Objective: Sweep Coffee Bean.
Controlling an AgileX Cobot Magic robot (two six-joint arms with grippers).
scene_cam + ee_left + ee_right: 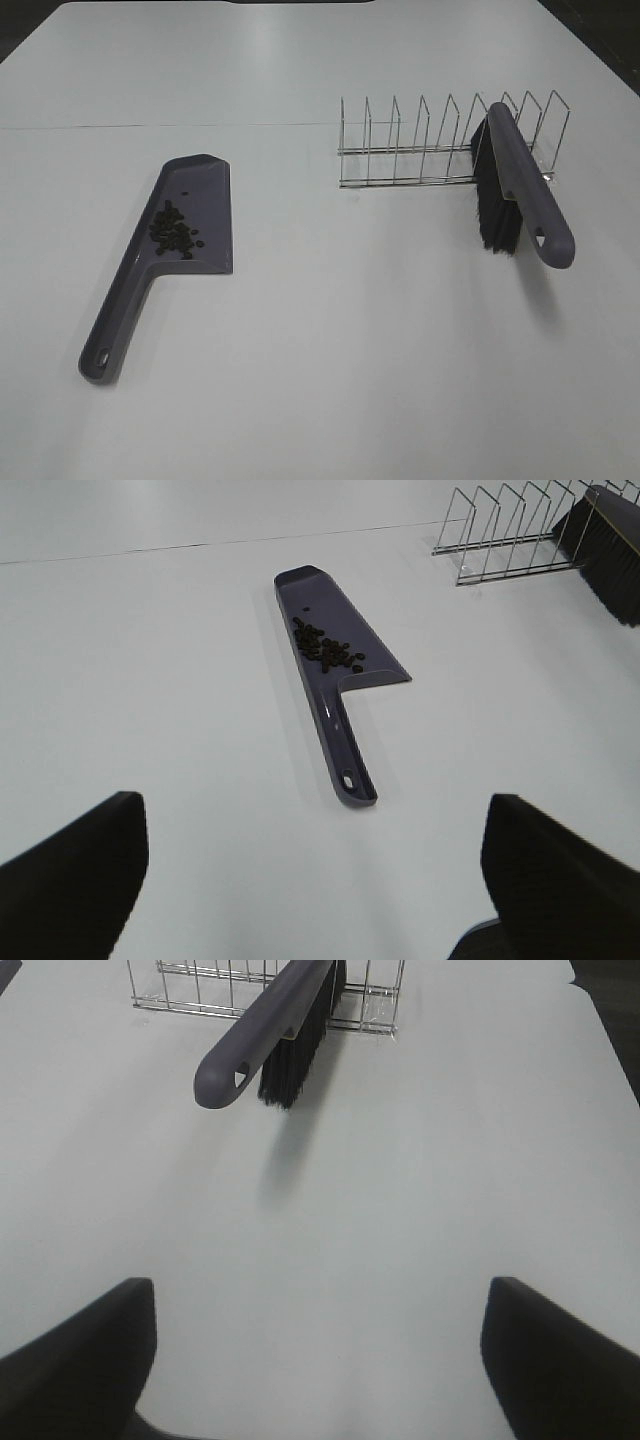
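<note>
We are looking at a job that seems all but done: the coffee beans (173, 229) are lying in a small dark cluster inside the purple dustpan (205, 175), which is resting flat on the white table (330, 360) on our left side, handle pointing back toward us. We are seeing no loose beans on the table around it, though anything very small could be escaping us. The brush (528, 190) is leaning in the wire rack (400, 150) on our right side, bristles down, handle sticking out past the rack's front. Our left gripper (310, 880) is hovering well short of the dustpan handle, jaws spread wide and holding nothing. Our right gripper (315, 1360) is facing the brush from well back, jaws likewise wide apart and empty. We are judging that little is left beyond pulling both arms clear
</note>
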